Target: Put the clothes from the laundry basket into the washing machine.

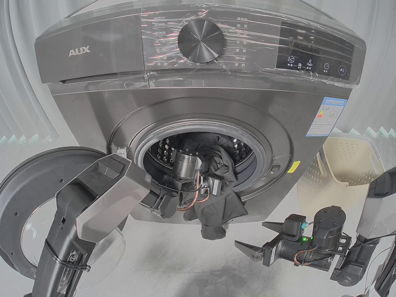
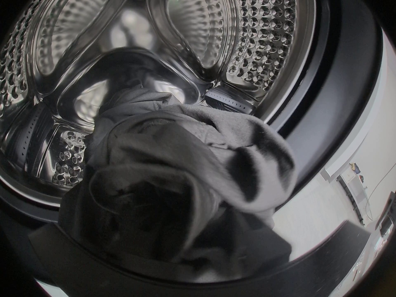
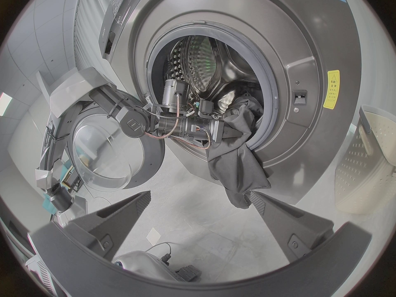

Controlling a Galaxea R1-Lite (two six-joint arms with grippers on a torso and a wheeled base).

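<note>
A pale pleated curtain [image 1: 24, 62] hangs along the back, with a teal zigzag trim [image 1: 20, 139] low down on it. The floor [image 1: 165, 252] is smooth light grey under soft, even light, its shadows faint. To one side the wall [image 3: 37, 34] is made of large pale panels. A small white square [image 3: 153, 236] lies flat on the floor.
</note>
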